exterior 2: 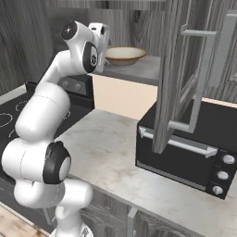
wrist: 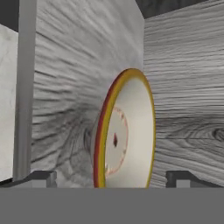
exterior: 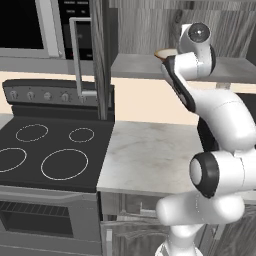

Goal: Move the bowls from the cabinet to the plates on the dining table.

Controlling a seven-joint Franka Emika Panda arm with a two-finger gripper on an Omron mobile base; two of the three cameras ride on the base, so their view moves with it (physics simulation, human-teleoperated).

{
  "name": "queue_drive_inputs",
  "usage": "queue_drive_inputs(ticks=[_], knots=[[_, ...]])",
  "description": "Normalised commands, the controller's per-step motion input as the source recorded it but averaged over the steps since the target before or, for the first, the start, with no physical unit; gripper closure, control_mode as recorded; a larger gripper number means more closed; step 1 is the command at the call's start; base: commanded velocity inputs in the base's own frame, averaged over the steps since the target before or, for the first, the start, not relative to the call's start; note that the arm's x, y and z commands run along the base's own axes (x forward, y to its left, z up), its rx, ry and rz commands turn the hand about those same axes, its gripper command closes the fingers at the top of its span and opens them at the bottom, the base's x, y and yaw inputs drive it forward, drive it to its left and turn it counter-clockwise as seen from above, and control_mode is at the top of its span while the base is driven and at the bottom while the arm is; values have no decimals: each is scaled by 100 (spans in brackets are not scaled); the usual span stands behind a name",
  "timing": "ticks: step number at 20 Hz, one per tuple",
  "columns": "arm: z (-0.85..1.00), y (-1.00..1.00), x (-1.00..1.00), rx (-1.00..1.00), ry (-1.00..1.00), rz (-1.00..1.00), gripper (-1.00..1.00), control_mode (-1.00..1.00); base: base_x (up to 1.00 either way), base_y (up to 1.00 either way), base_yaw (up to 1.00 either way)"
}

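Left base view: the white arm reaches up to the open grey wood-grain cabinet (exterior: 102, 60); the shallow cream-beige bowl (exterior: 166, 53) peeks past its wrist.
Right base view: the bowl (exterior 2: 123, 55) sits on the cabinet shelf (exterior 2: 143, 69).
Hand view: the claw (wrist: 111, 177) is spread wide, empty, its fingertips (wrist: 43, 177) flanking the bowl (wrist: 129, 131).

The arm (exterior: 215, 125) reaches to the cabinet shelf (exterior: 145, 65), seemingly by a bowl's rim (exterior: 164, 52).
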Motion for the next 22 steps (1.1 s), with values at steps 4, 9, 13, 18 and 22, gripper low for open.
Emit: queue_drive_inputs(ticks=[4,9,13,18,22], knots=[[-9,-10,36,-2,0,0,-100,-100,0,0,0],[-9,-10,35,-2,0,0,-100,-100,0,0,0],[-9,-9,36,-2,0,0,-100,-100,0,0,0],[-9,-9,36,-2,0,0,-100,-100,0,0,0],[-8,-9,37,-1,0,0,-100,-100,0,0,0]])
